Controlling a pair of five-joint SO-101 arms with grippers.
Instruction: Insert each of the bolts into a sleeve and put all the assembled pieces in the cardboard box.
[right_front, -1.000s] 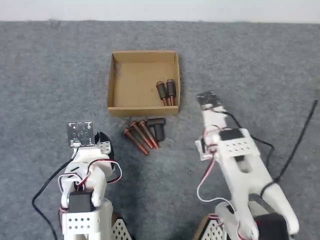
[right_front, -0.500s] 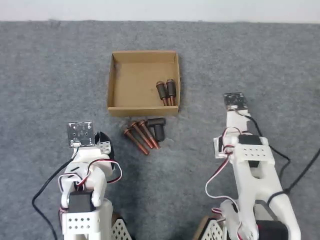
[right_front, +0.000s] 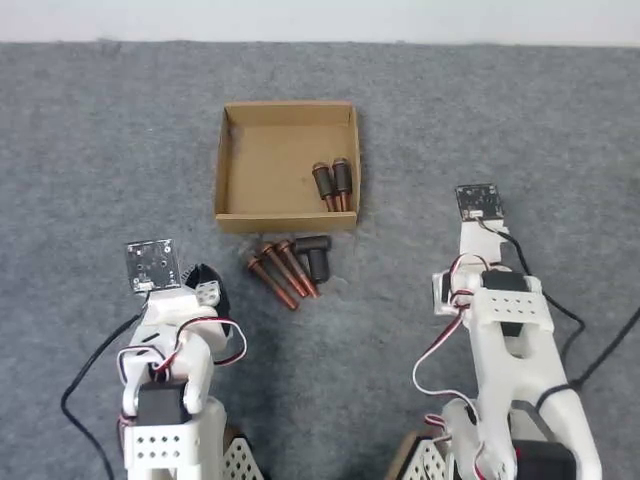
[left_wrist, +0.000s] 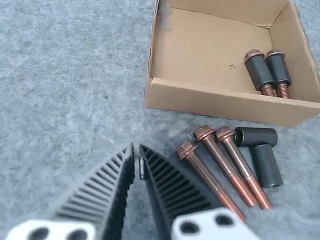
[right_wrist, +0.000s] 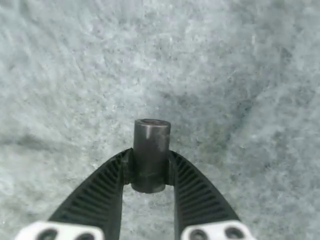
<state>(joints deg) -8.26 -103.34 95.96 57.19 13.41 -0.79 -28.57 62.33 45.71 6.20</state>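
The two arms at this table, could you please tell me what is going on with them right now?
The right gripper is shut on a black sleeve, held over the grey mat off to the side of the cardboard box. The left gripper is shut and empty, near three loose bolts and two loose sleeves lying in front of the box. Two assembled pieces already lie inside the box.

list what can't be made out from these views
- High view: the right arm's wrist covers the right gripper and the sleeve it holds.
- Left wrist view: the nearest loose bolt meets the left gripper base, so its tip is unclear.
- Left wrist view: the boxed bolts have shanks mostly inside dark sleeves.
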